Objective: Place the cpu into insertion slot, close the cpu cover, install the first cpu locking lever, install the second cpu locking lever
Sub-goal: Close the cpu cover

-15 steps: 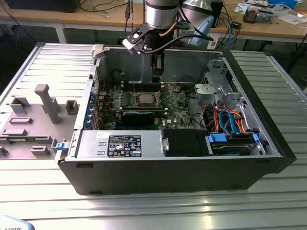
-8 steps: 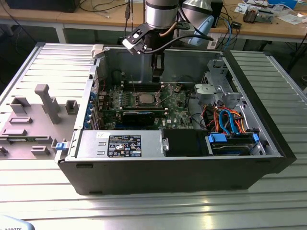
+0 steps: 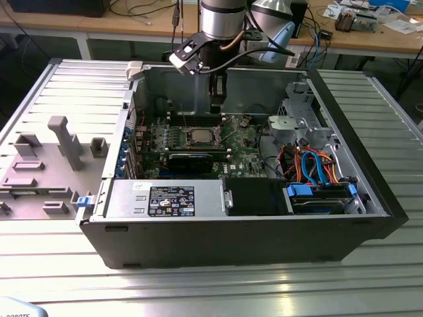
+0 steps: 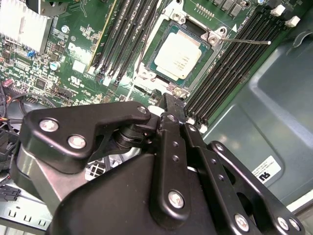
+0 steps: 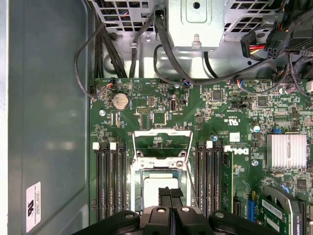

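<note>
Gripper [image 5: 171, 192] fingers pinched together, nothing held; prob. set as narrow pusher. Cpu [image 4: 178, 53] already seated in insertion slot [image 4: 213, 38], directly under tips. Cpu cover [image 5: 163, 133] flipped open just ahead of tips, chip exposed. Lever [image 4: 247, 42] unlatched, sticking out sideways.

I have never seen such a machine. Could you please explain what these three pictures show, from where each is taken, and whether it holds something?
A robot arm works inside an open computer case lying on a metal table. The exterior view looks from outside; both wrist views come from cameras on the arm, facing the green board. The cpu already sits in the insertion slot; the cpu cover stands open. The gripper hovers just above the cpu, fingers together, holding nothing visible.
</note>
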Controlling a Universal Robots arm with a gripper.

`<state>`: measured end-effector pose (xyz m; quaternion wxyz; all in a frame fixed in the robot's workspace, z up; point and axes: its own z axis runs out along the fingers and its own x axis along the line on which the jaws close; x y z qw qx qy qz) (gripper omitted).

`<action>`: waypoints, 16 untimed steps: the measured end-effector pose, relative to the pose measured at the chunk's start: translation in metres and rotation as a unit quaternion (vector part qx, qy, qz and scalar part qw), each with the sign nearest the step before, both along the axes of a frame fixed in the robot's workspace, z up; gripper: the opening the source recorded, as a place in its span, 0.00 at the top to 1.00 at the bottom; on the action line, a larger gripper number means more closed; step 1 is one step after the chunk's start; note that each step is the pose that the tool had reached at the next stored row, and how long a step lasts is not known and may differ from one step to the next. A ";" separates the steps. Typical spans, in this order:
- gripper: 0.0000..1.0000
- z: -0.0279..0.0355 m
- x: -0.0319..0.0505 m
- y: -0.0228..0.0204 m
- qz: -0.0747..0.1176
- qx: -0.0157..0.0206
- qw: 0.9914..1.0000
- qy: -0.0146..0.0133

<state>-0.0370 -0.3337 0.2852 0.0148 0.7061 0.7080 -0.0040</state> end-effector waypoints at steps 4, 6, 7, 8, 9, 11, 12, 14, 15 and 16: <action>0.89 0.0000 0.0014 0.0000 0.000 0.000 1.000 0.000; 0.89 0.0000 0.0019 0.0000 0.000 0.000 1.000 0.000; 0.89 0.0000 0.0021 0.0000 0.000 0.000 1.000 0.000; 0.89 0.0000 0.0023 0.0000 0.000 0.000 1.000 0.000; 0.89 0.0000 0.0026 0.0000 0.000 0.000 1.000 0.000; 0.89 0.0000 0.0031 0.0000 0.000 0.000 1.000 0.000; 0.89 0.0000 0.0033 0.0000 0.000 0.000 1.000 0.000; 0.89 0.0000 0.0039 0.0000 0.000 0.000 1.000 0.000; 0.89 0.0000 0.0042 0.0000 0.000 0.000 1.000 0.000; 0.89 0.0000 0.0043 0.0000 0.000 0.000 1.000 0.000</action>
